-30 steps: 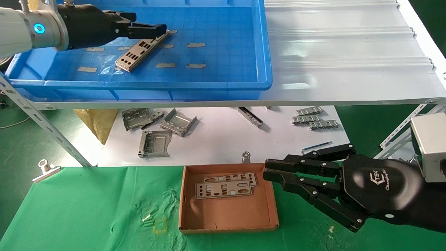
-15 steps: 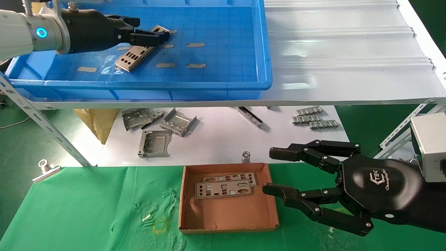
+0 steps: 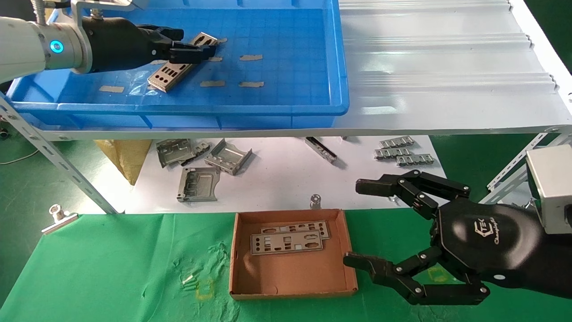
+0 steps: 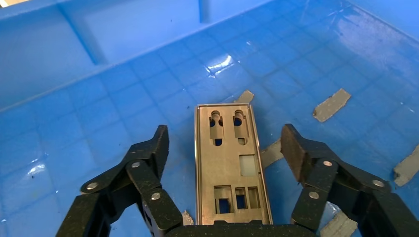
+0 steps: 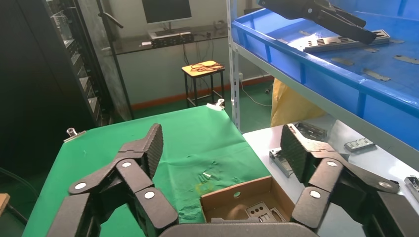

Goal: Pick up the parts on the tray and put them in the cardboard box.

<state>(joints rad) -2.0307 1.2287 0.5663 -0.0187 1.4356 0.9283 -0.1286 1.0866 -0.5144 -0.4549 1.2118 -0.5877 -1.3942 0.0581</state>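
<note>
A stack of silver plates (image 3: 172, 71) lies flat on the floor of the blue tray (image 3: 290, 107) on the upper shelf. My left gripper (image 3: 196, 47) is open over the stack's far end. In the left wrist view the stack (image 4: 230, 163) lies lengthwise between the two fingers of my left gripper (image 4: 225, 136), with neither finger touching it. The cardboard box (image 3: 292, 286) sits on the green cloth and holds two stacked plates (image 3: 286, 241). My right gripper (image 3: 357, 222) is wide open and empty just right of the box. The box also shows in the right wrist view (image 5: 232, 190).
Grey bent brackets (image 3: 228, 156) and ladder-like strips (image 3: 402, 152) lie on the white lower surface behind the box. A white corrugated sheet (image 3: 447, 67) covers the shelf right of the tray. A slanted metal strut (image 3: 58, 161) and a clip (image 3: 58, 217) stand at the left.
My right gripper has opened from shut to wide open beside the box. My left gripper has moved slightly right and settled lower over the stack in the tray.
</note>
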